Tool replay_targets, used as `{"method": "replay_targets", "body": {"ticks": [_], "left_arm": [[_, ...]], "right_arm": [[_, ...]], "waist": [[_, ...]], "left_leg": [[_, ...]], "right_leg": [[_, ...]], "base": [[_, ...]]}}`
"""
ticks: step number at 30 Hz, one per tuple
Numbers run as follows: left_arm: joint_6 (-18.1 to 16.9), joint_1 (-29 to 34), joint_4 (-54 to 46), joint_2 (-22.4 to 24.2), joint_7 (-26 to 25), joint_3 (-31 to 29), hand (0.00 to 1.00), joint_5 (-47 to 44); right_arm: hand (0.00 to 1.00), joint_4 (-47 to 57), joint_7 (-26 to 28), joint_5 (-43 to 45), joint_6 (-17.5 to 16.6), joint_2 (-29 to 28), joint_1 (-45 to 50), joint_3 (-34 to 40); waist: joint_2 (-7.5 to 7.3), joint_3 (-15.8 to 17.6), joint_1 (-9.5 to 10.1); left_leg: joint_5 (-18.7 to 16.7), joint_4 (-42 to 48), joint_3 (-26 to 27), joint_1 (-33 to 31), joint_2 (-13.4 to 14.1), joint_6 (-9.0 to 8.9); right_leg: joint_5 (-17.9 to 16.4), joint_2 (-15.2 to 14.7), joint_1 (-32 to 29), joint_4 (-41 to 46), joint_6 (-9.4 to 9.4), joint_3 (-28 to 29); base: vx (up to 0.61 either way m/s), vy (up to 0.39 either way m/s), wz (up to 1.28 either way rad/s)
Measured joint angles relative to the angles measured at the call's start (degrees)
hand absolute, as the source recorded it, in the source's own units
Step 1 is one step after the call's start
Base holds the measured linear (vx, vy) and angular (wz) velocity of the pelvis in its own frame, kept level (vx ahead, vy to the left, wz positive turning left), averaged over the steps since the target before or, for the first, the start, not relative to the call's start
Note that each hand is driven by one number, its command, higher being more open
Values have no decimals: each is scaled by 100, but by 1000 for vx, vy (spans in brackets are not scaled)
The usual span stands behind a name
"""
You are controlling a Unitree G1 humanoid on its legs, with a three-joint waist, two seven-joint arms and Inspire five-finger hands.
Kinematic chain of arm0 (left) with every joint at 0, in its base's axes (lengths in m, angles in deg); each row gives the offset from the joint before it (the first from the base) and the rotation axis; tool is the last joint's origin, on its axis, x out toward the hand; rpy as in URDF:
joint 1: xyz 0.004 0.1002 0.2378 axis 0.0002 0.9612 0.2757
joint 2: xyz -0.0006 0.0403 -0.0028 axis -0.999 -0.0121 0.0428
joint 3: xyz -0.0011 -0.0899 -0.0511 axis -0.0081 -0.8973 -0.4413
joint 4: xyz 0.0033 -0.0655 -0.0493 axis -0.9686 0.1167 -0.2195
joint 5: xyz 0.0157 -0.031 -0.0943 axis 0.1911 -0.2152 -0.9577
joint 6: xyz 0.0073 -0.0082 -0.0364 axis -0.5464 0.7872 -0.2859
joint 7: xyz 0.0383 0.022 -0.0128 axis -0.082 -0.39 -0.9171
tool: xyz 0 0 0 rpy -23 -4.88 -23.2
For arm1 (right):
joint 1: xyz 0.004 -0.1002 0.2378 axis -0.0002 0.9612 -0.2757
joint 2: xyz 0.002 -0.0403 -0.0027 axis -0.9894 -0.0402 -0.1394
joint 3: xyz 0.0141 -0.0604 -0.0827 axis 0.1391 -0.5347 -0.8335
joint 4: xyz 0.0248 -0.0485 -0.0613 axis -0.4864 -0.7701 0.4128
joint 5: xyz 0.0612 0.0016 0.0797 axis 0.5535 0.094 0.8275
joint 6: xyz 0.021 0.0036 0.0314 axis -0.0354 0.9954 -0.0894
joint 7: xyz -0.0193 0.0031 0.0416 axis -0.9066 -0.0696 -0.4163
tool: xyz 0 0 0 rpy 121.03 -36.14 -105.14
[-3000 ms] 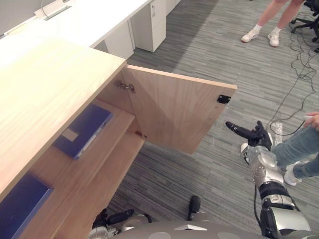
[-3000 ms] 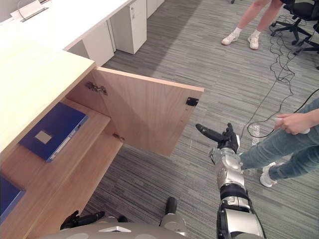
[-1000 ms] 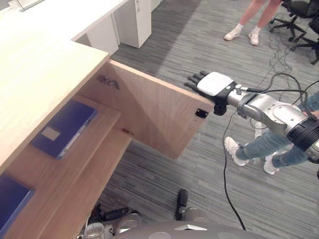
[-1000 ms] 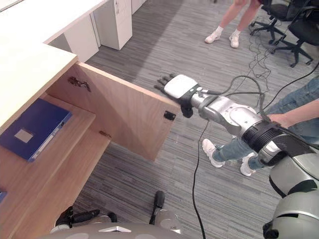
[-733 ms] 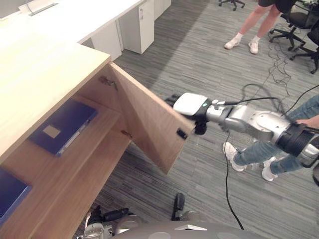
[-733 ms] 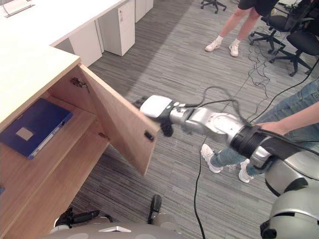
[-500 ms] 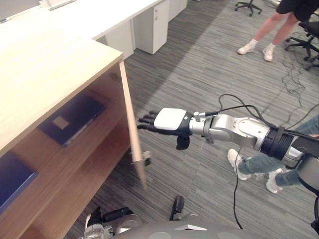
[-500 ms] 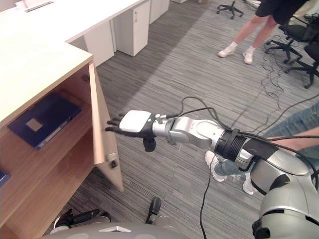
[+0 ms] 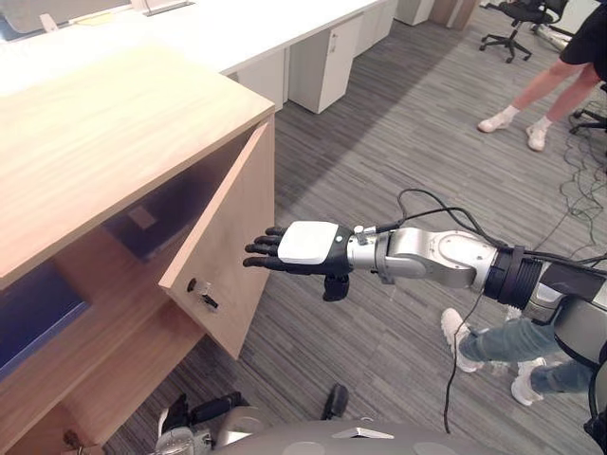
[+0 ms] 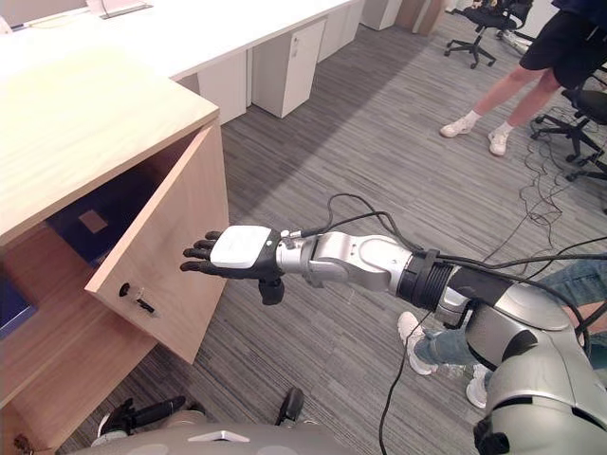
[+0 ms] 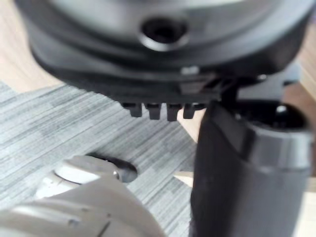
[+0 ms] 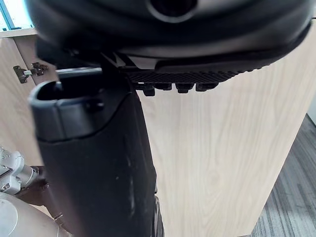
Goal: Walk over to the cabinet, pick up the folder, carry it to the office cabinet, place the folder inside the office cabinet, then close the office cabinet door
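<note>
The wooden office cabinet (image 9: pixel 104 123) stands at my left, its door (image 9: pixel 228 256) swung partway toward shut with a key in the lock (image 9: pixel 201 296). Inside, on the shaded upper shelf, lies the blue folder (image 9: pixel 152 223). My right hand (image 9: pixel 303 248) reaches across from the right, open, its straight fingers (image 10: pixel 201 256) at the door's outer face. The right wrist view has that wood face (image 12: pixel 222 163) close up past the thumb. My left hand (image 9: pixel 194 412) hangs low by the cabinet's foot, open and holding nothing.
A second blue item (image 9: pixel 33 318) sits lower left in the cabinet. White desks with a drawer unit (image 9: pixel 327 57) run along the back. A person's legs (image 9: pixel 517 118) and office chairs (image 9: pixel 517 14) are far right. Another person in jeans (image 9: pixel 493 341) stands beside my arm, with cables (image 9: pixel 579 180) on the carpet.
The door has swung from wide open to past halfway toward shut. My right hand rose from low on the right, reached the door and followed it leftward. The camera shifted too.
</note>
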Motion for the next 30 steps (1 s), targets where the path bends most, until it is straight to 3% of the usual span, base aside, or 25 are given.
{"method": "replay_targets", "body": {"ticks": [4,10,13,15,19,22,27,30], "left_arm": [[-1,21,-35,-1,26,7,100,0],[-25,17,-45,-1,74,118,100,2],[-65,16,-84,-11,110,400,100,2],[-102,17,-143,-13,126,576,100,2],[-127,87,-267,-3,189,979,100,-14],[-142,183,-264,26,202,1017,100,-55],[-134,205,-205,48,205,1116,100,-56],[-123,204,-157,35,238,1206,100,-42]], "right_arm": [[100,-48,19,0,50,0,186,27],[100,-720,350,-6,286,0,1721,533],[100,-1198,442,-1,453,-170,3068,1609],[100,-1664,427,1,645,-567,3843,2495],[100,-3358,64,-7,1296,-1876,4996,4688],[100,-3653,-166,7,1605,-2313,5513,5485],[100,-4557,-611,633,1807,-3210,6115,6633],[100,-4980,-870,940,1854,-3465,6088,7198]], "waist": [[2,1,9],[44,30,21],[153,129,10],[245,195,-12],[519,309,-204],[593,269,-321],[632,258,-418],[660,254,-497]], "left_leg": [[0,-1,-20,-18,-3,0],[14,3,-103,-75,-49,20],[13,2,-147,-60,-93,23],[6,5,-156,-57,-122,34],[-37,11,-167,-41,-230,100],[-85,7,-164,-13,-266,127],[-153,-9,-184,138,-367,168],[-164,-9,-290,241,-479,198]], "right_leg": [[-2,-6,0,0,2,-15],[-3,-56,-18,0,4,-96],[-26,-130,18,0,37,-134],[-56,-170,23,1,78,-139],[-79,-275,35,7,174,-142],[-100,-315,63,34,227,-139],[-181,-445,161,166,343,-160],[-542,-698,25,902,419,-147]], "base": [[-10,26,3],[0,46,8],[5,77,8],[8,66,3],[17,67,3],[74,74,0],[80,78,3],[29,96,18]]}}
